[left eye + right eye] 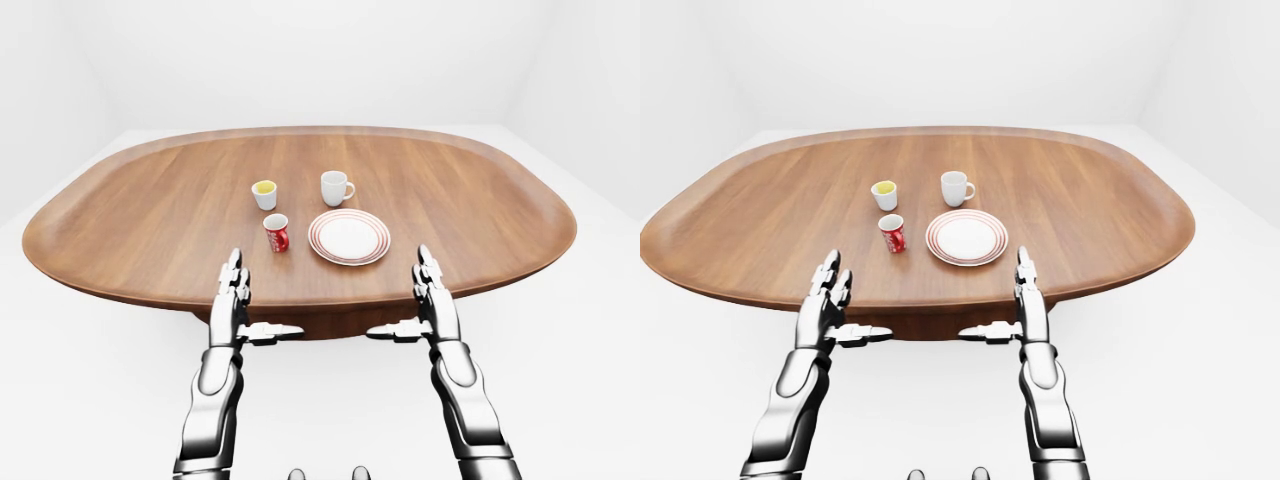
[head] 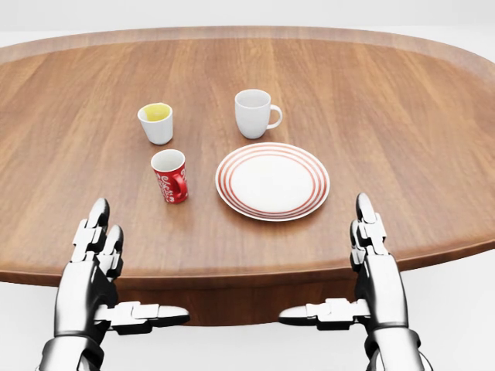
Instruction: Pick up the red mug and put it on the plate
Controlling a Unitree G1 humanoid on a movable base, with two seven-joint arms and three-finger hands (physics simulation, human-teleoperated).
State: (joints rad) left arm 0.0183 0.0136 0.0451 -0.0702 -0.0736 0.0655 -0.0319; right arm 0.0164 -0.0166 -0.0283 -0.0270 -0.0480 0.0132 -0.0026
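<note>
Counting three cups [image 2: 172, 176], one plate [image 2: 272, 181].

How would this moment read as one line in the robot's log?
phase: pre-reach | left hand: open, empty | right hand: open, empty | red mug: upright on table, left of plate | plate: bare

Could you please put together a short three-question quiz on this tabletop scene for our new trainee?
1. True or false: the red mug already stands on the plate.
2. In the head view, which cup stands directly above the red mug: (a) the white mug with a handle, (b) the white cup with the yellow inside, (c) none?
3. Fill in: both the left hand and the right hand are ____, holding nothing.

Key
1. False: it stands on the table, left of the plate.
2. b
3. open
</note>
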